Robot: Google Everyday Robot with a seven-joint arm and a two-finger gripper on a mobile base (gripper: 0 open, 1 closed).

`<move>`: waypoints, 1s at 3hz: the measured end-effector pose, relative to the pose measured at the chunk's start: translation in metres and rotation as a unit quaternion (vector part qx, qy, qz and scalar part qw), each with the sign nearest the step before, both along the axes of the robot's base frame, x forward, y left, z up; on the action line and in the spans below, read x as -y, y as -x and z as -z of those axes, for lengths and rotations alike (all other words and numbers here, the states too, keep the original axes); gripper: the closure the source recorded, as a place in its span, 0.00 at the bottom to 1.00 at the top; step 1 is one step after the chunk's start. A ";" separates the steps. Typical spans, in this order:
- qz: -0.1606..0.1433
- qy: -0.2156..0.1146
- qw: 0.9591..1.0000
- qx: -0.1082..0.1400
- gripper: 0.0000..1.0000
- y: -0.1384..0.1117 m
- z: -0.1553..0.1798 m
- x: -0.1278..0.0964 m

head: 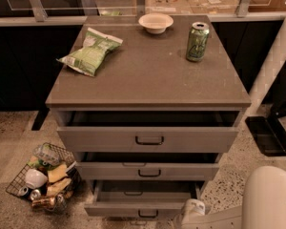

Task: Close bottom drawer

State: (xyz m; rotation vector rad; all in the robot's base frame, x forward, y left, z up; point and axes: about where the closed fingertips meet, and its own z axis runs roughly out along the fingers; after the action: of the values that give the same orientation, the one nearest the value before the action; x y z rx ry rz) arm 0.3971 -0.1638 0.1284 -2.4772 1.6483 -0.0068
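While my tool (192, 210) hangs low, clenched or released I cannot tell, the bottom drawer (133, 208) juts open just left of it. I judge this the approach; next, square onto its front and push.

Counter (152, 75): bag (90, 51) left, bowl (155, 23) rear centre, can (198, 42) rear right. Three drawers stacked under it, each partly out; bottom drawer (143, 208) lowest. Basket (38, 178) on floor, left of drawers. Pincer (193, 210) low right, just beside bottom drawer's right front end.
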 end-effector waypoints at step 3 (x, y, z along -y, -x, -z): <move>-0.077 -0.026 0.996 0.039 1.00 -0.046 0.021 -0.016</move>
State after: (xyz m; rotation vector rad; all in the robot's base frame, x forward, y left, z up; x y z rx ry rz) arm 0.4433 -0.1478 0.1071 -2.5231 1.4059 -0.0403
